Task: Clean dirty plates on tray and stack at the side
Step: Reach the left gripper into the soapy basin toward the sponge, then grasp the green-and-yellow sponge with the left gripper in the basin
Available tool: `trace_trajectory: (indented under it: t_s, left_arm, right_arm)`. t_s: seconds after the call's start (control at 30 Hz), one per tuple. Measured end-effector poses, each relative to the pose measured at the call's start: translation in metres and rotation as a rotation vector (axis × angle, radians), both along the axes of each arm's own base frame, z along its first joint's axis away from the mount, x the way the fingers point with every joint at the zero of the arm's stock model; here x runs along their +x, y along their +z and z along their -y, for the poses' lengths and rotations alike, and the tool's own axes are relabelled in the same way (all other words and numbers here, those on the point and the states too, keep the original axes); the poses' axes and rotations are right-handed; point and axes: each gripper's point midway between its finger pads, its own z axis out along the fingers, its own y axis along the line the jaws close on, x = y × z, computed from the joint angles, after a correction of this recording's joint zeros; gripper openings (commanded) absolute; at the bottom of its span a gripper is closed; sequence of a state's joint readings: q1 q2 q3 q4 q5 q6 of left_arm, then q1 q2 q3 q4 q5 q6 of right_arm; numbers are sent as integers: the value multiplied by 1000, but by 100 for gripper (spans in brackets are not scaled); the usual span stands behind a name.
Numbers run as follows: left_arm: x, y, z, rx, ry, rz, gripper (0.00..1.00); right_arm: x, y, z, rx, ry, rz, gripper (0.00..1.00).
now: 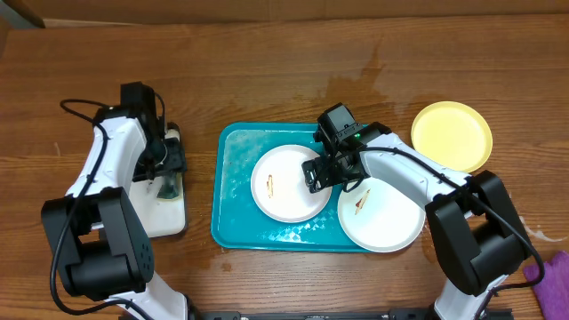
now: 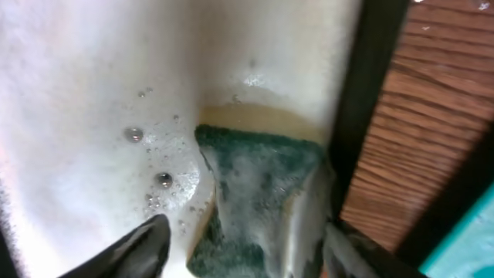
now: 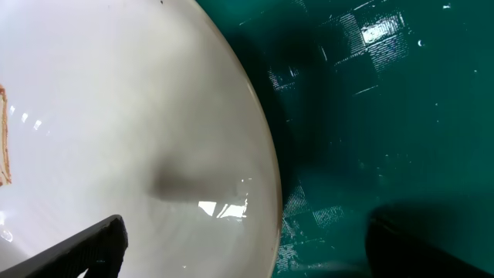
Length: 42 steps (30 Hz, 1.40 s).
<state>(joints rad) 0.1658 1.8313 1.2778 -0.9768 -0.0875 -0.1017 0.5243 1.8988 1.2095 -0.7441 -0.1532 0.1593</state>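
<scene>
My right hand (image 3: 243,232), fingers apart, straddles the rim of the white plate (image 3: 116,116) on the wet tray (image 3: 386,116); I expect slippage. Left hand (image 2: 247,239) over sponge (image 2: 255,170): it is not gripping it.

Green sponge (image 2: 255,193) in white tray (image 1: 165,219); purple cloth (image 1: 553,283).

The left arm (image 1: 111,164) and right arm (image 1: 404,169) wear glossy white shells between bulky black joints. Thin black cables (image 1: 76,107) loop along them. A black camera box (image 1: 338,120) with a small green light caps the right wrist. The fingers (image 2: 139,249) are matte black.
</scene>
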Motion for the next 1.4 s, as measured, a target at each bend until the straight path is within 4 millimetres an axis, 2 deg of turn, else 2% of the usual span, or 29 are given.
trace_trajectory:
  t_s: [0.13, 0.3, 0.33, 0.4, 0.53, 0.57, 0.67, 0.73, 0.8, 0.93, 1.03, 1.23, 1.33, 1.4]
  left_arm:
    - [-5, -10, -1, 11, 8, -7, 55]
    - [-5, -19, -2, 16, 10, 10, 56]
    - [-5, -21, -2, 17, 10, 14, 50]
    - [-4, -25, -2, 21, 20, 22, 31]
    - [-7, -30, -4, 33, 23, 20, 21]
    - [-8, -30, -6, 45, 25, 17, 14]
    - [-14, -29, -12, 79, 32, -5, 11]
    - [-19, -27, -15, 102, 34, -32, 11]
    - [-19, -22, -20, 124, 38, -40, 18]
    - [-2, -4, -34, 160, 72, 13, 27]
    - [2, 1, -44, 181, 99, 31, 31]
    - [0, 2, -50, 194, 118, 28, 72]
    - [1, 2, -49, 184, 137, 36, 74]
    - [4, 0, -44, 153, 143, 52, 73]
  right_arm:
    - [0, 0, 0, -1, 0, 0, 100]
    - [0, 0, 0, 0, 0, 0, 100]
    - [0, 0, 0, 0, 0, 0, 100]
    - [0, 0, 0, 0, 0, 0, 100]
    - [0, 0, 0, 0, -1, 0, 100]
    - [0, 0, 0, 0, 0, 0, 100]
    - [0, 0, 0, 0, -1, 0, 100]
    - [0, 0, 0, 0, 0, 0, 100]
    - [0, 0, 0, 0, 0, 0, 100]
    - [0, 0, 0, 0, 0, 0, 100]
    - [0, 0, 0, 0, -1, 0, 100]
    - [0, 0, 0, 0, 0, 0, 100]
    - [0, 0, 0, 0, -1, 0, 100]
    - [0, 0, 0, 0, 0, 0, 100]
